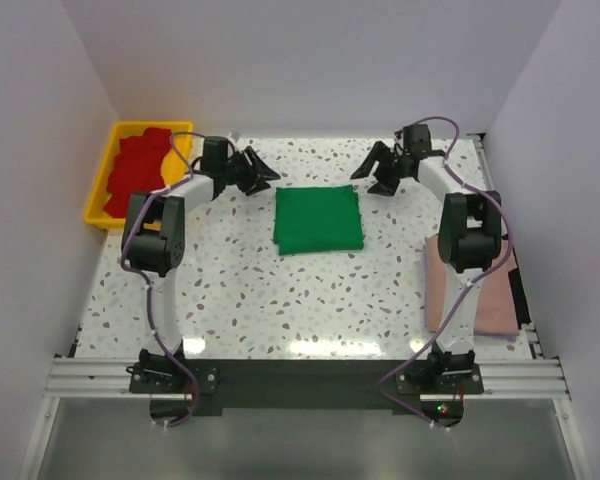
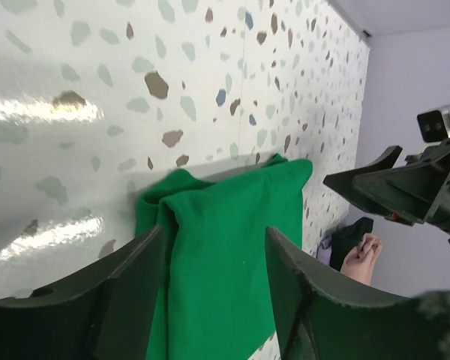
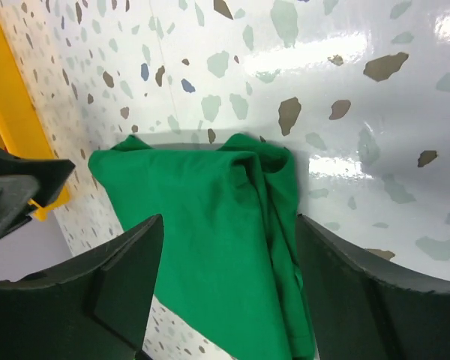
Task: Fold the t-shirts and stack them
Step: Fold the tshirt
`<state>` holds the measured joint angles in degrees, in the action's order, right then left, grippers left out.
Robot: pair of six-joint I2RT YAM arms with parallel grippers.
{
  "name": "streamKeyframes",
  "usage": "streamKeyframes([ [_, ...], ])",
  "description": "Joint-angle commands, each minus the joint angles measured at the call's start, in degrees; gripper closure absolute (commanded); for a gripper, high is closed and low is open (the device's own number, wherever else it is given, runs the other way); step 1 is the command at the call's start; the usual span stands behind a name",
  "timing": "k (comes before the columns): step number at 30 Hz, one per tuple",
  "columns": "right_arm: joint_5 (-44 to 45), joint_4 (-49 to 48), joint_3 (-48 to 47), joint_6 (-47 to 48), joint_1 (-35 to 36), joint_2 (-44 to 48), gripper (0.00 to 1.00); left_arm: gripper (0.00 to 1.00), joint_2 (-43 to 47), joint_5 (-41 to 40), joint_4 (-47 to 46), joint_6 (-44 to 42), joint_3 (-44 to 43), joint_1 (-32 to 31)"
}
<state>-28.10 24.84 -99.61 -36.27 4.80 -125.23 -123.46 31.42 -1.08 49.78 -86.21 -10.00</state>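
- Green t-shirt [image 1: 319, 220], well right of the yellow tray [image 1: 98, 190], lies folded square; judged done
- Left gripper [image 1: 258, 172] and right gripper [image 1: 375, 170] hover right of the tray, jaws apart, holding nothing
- Red t-shirts [image 1: 140, 170] heaped inside the tray: folding left
- Pink t-shirt [image 1: 495, 305], farthest right of the tray: already stacked
- No brand, label or writing legible
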Motion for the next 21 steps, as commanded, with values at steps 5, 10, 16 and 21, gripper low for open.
streamKeyframes([
  [5,7.3,-3.0,5.7,4.3,1.9,12.3,0.31,0.39,9.3,0.5,-8.7,-2.0,5.3,2.7],
  [10,9.4,-7.8,17.7,3.5,6.4,18.7,0.55,0.61,15.3,-6.9,-3.9,-5.0,10.8,-2.5],
  [16,9.9,-12.1,24.2,2.8,11.7,18.4,0.56,0.79,13.6,-9.1,-5.4,-3.6,14.9,-10.0],
  [21,10.4,-13.0,28.0,3.5,11.6,15.6,0.57,0.84,8.9,-7.9,-6.8,-3.2,15.3,-12.6],
])
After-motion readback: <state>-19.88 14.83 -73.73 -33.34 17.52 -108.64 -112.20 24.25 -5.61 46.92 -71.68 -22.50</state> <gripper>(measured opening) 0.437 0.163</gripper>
